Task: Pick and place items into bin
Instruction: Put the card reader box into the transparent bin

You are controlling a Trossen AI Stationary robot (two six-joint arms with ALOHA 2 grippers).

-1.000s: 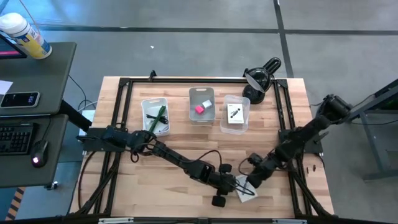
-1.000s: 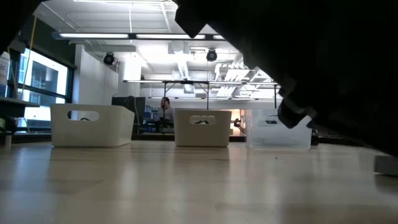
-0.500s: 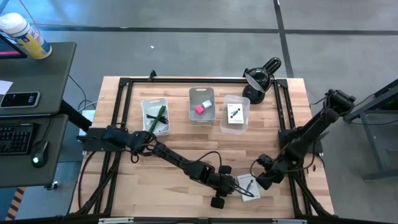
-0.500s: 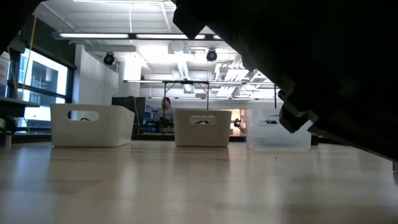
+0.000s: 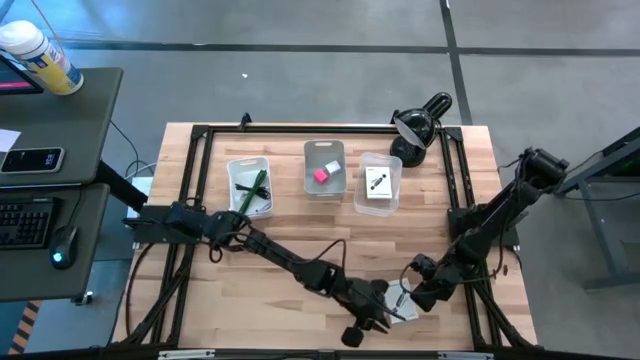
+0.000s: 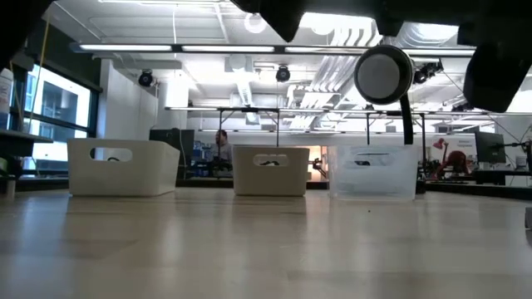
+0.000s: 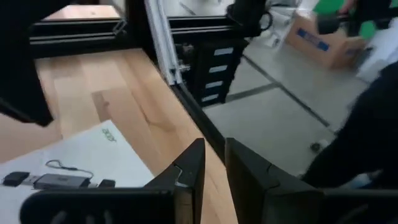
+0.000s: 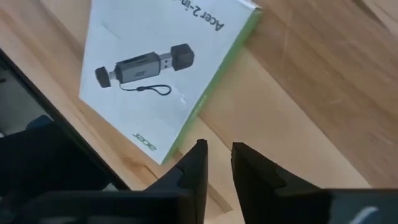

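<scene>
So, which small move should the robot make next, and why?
Probably the right gripper should open and move down over the white box, which lies flat on the table near the front edge, outside the three bins. Its fingers look nearly closed just beside the box, and the left gripper is close by too.

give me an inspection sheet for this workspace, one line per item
surface: wooden table, bare across the middle
job's things: white box printed with a card reader, flat near the front edge; three bins at the back holding a pen, a pink block, a card
clutter: black desk lamp at the back right
grippers: left gripper and right gripper both beside the box, nearly shut, empty
cables: black cable looping along the left arm
surroundings: desk with keyboard to the left
</scene>
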